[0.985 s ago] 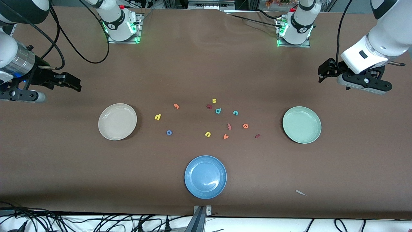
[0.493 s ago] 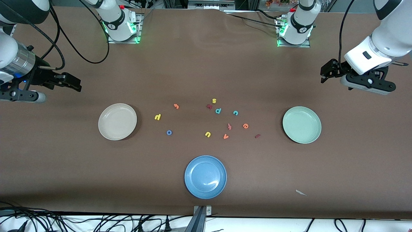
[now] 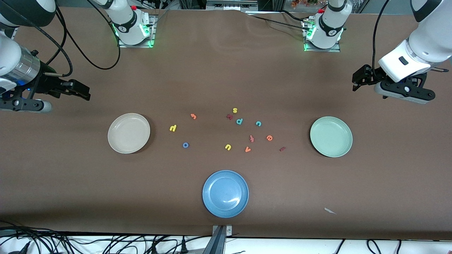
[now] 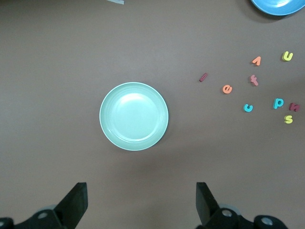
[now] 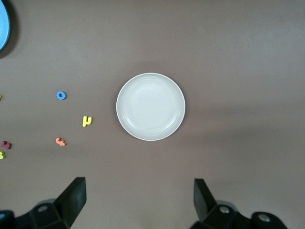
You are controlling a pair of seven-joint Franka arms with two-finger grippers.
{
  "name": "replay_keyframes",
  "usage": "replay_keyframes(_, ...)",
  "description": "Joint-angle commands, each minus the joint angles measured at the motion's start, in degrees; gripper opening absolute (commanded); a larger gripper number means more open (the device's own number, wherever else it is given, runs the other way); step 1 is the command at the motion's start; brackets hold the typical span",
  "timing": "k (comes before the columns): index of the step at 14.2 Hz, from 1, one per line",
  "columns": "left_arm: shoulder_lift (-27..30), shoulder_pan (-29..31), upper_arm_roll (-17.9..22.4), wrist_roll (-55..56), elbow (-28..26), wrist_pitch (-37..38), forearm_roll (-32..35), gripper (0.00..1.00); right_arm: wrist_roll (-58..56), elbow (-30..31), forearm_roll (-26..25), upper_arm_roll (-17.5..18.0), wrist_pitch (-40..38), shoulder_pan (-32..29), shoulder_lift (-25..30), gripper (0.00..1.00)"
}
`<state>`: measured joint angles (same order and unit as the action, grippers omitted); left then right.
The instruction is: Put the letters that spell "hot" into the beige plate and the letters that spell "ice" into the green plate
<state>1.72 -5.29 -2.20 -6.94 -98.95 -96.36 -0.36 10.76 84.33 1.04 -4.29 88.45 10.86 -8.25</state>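
The counter [image 3: 226,70] carries everything and nothing on it has moved in the last second; the one change is small: the left arm's wrist has drawn a touch toward its own end of the counter, while the right arm barely shifts; I judge the sorting has not begun.

Taking the blue plate [image 3: 225,193] as the landmark: the beige plate [image 3: 129,133] sits farther from the front camera than it, toward the right arm's end; the green plate [image 3: 331,136] likewise, toward the left arm's end; both are bare.

The left end effector [image 3: 356,79] hangs over bare counter near the green plate, fingers spread wide and empty; the right end effector [image 3: 83,92] hangs near the beige plate, also spread and empty.

The letters lie farther from the camera than the blue plate, between the other two plates; the o [image 3: 185,145] lies on the beige side; the c [image 3: 258,123], e [image 3: 269,138] and i [image 3: 282,149] on the green side; the u [image 3: 228,147], s [image 3: 235,110], p [image 3: 239,121], t and v [image 3: 248,149] lie among them.
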Motion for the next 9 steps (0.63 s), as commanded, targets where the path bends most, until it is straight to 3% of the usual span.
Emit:
replay_keyframes(1, -0.3, 0.0, -0.1, 0.0, 1.0, 0.9, 1.7, 1.00, 0.1, -0.1, 0.7, -0.1, 0.2, 0.2, 0.0, 1.00)
replay_keyframes(9, -0.3, 0.0, -0.2, 0.0, 1.0, 0.9, 1.7, 1.00, 0.2, 0.4, 0.6, 0.0, 0.4, 0.4, -0.1, 1.00)
